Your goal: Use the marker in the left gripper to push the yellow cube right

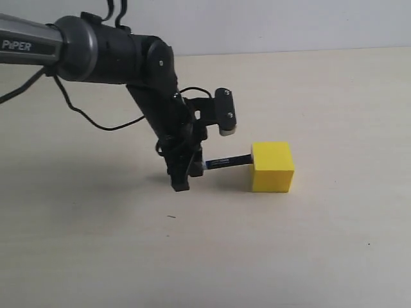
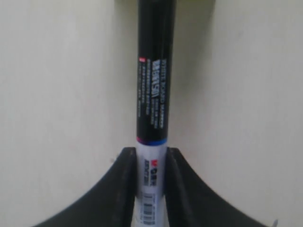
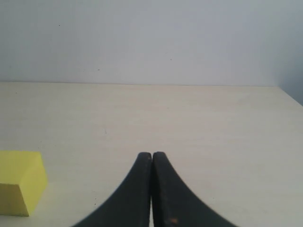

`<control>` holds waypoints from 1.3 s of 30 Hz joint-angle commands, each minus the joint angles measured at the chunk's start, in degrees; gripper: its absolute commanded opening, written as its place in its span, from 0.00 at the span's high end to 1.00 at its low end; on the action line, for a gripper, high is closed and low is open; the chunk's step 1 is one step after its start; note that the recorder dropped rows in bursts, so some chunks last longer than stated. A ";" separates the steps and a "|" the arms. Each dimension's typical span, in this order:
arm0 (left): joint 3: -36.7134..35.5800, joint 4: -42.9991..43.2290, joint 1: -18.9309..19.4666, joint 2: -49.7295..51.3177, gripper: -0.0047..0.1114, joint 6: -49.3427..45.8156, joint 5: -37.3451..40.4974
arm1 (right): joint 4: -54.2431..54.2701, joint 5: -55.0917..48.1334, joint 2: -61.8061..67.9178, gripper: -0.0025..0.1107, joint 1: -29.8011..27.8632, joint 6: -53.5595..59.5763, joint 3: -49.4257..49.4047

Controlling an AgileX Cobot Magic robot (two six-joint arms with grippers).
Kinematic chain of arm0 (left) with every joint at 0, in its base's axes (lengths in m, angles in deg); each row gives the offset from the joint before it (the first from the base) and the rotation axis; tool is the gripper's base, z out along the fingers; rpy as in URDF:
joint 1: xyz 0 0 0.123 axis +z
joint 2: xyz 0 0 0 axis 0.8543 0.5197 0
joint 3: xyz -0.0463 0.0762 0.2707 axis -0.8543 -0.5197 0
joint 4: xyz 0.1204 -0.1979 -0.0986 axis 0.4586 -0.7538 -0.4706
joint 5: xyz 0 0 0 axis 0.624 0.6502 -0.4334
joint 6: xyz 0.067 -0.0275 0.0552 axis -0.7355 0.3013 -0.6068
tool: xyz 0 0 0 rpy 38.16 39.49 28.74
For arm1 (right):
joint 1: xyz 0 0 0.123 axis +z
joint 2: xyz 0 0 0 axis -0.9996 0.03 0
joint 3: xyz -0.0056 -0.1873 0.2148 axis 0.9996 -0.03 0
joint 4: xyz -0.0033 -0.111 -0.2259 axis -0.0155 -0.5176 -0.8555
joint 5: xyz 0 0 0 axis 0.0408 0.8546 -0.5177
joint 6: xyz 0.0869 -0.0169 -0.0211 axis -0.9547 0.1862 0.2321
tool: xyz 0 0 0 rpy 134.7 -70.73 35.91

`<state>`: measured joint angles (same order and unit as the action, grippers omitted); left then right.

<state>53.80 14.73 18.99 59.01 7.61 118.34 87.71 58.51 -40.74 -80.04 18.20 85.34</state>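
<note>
The yellow cube (image 1: 273,167) rests on the pale table, right of centre; it also shows at the edge of the right wrist view as the yellow cube (image 3: 20,180). My left gripper (image 1: 185,172) is shut on the marker (image 1: 226,162), which lies nearly level and points right, its black tip touching the cube's left face. In the left wrist view the marker (image 2: 152,94) has its white barrel clamped between the black fingers (image 2: 125,189), the black part reaching away. My right gripper (image 3: 151,158) is shut with nothing in it, hovering apart from the cube.
The pale wooden table (image 1: 308,256) stretches all round, with a white wall (image 1: 270,22) behind its far edge. A black cable (image 1: 96,122) hangs from the left arm above the table. The right arm is not seen in the exterior view.
</note>
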 commanded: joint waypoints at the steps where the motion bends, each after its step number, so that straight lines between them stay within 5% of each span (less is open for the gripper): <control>1: 4.64 2.74 -0.94 0.07 0.96 4.98 6.61 | 0.04 0.07 -0.37 0.98 -0.22 0.00 -0.26; 5: 5.92 10.94 -0.83 0.07 0.96 12.05 14.34 | 0.04 0.07 -0.37 0.98 -0.22 0.00 -0.26; 21: 9.03 11.99 -8.32 1.56 0.96 13.56 7.25 | 0.04 0.07 -0.37 0.98 -0.22 0.00 -0.26; 30: 9.45 12.42 -6.38 1.56 0.96 17.62 15.11 | 0.04 0.07 -0.37 0.98 -0.22 0.00 -0.26; 39: 13.26 12.42 -7.70 5.14 0.96 18.26 9.78 | 0.04 0.07 -0.37 0.98 -0.22 0.00 -0.26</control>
<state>64.66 27.36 11.81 62.31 24.97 129.54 87.71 58.51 -40.74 -80.04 18.20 85.34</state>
